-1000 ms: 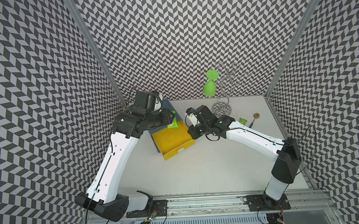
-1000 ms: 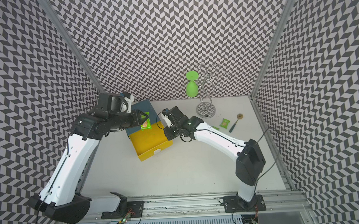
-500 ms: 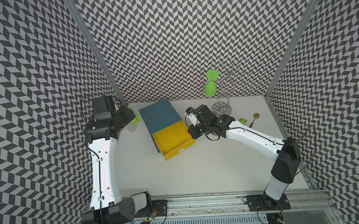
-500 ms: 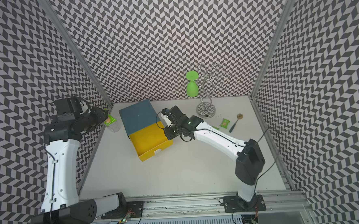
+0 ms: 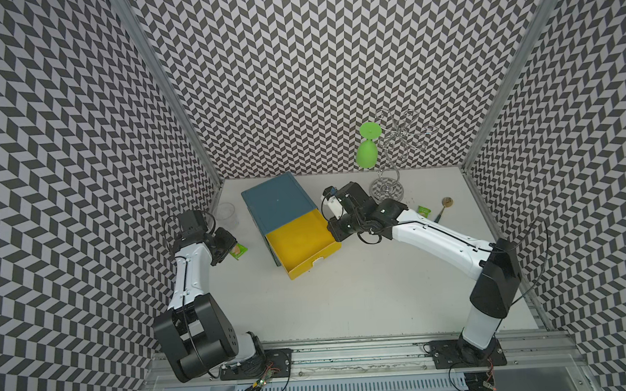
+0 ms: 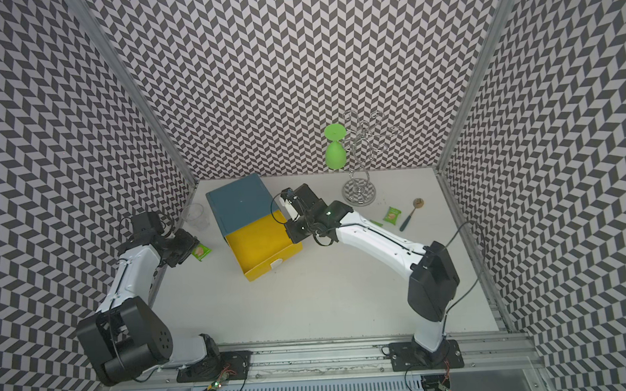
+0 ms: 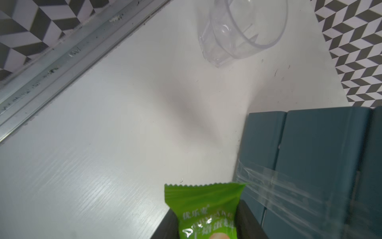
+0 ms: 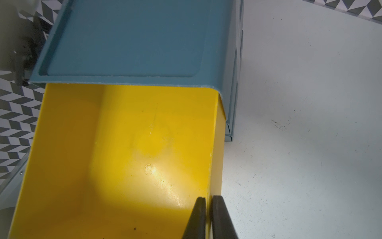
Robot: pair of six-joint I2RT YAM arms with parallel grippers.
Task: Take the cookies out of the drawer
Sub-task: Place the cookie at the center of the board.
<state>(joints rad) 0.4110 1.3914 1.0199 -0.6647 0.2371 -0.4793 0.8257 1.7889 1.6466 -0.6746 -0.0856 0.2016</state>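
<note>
At the left of a top view, the left gripper [image 5: 230, 245] is closed on a green packet [image 5: 238, 250] of cookies, holding it low over the table [image 5: 346, 294], outside the cabinet and near the left wall. The left wrist view shows the wrapper pinched between the two dark fingers [image 7: 167, 224], with its crimped end projecting forward. This position suits setting the packet down away from the drawer. A clear cup [image 5: 227, 215] stands just beyond it, apart from the packet.

At centre, the blue cabinet [image 5: 276, 198] sits at an angle, with the yellow drawer [image 5: 299, 237] pulled out toward the lower part of the frame. The visible drawer floor is bare; the portion under the cabinet top is hidden.

The right gripper [image 8: 209, 217] is narrowed onto the drawer's side wall, one finger inside and one outside. This grip probably keeps the drawer open and the cabinet from shifting.

At the right, a second green packet [image 5: 423, 210] lies on the table beside a spoon [image 5: 444, 206], near a wire stand [image 5: 388, 188] carrying a green glass [image 5: 367, 153].
</note>
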